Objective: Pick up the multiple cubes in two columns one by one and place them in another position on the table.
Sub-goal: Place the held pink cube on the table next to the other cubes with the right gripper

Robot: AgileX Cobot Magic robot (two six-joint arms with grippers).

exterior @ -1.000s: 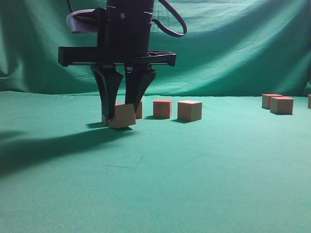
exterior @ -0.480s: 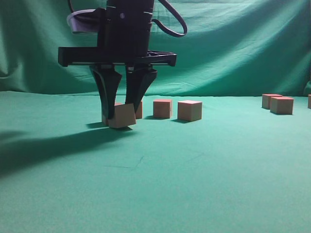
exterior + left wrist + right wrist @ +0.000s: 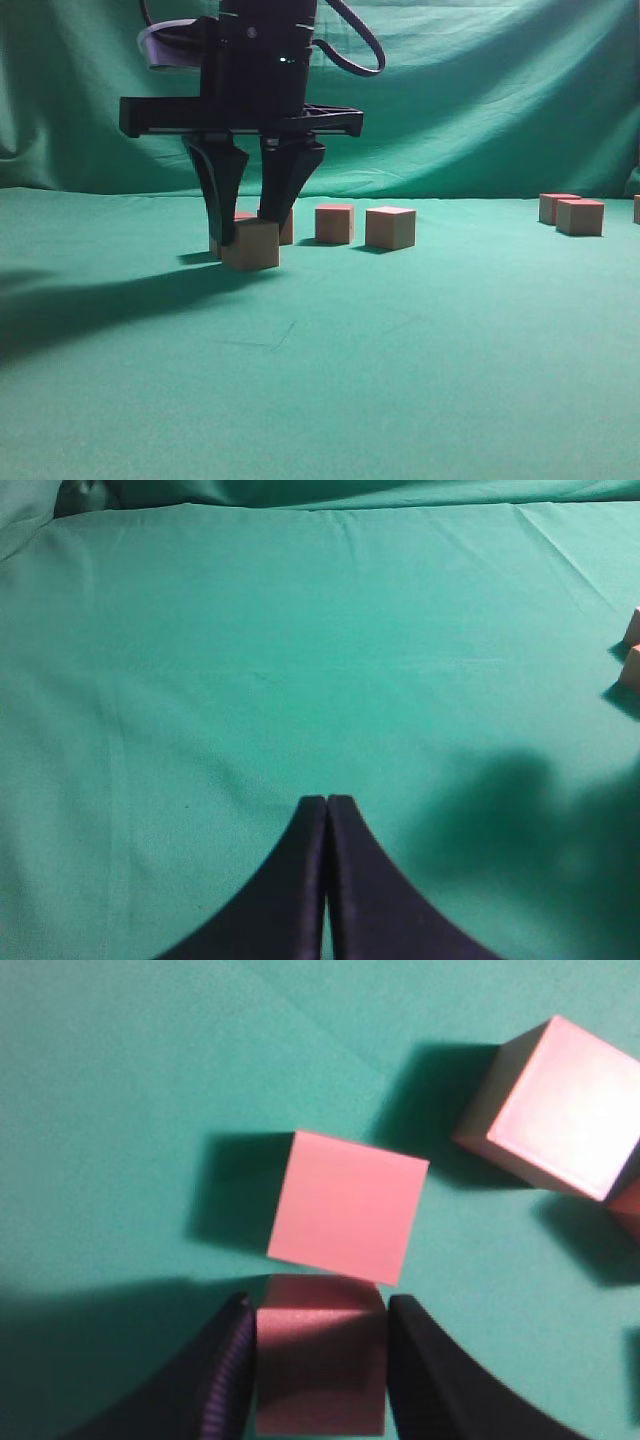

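Cubes sit scattered on the green table (image 3: 420,350): several at centre-left, more far right. The right gripper (image 3: 253,222) stands over the left group, its fingers pressed on both sides of one cube (image 3: 251,245), which rests flat on the cloth. The left gripper (image 3: 326,802) hangs apart, its fingers pressed together on nothing.

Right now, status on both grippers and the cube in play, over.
Right gripper shut on cube, cube's base level at the table. Left gripper shut, holding nothing. Neighbour cube sits directly beyond the held one.
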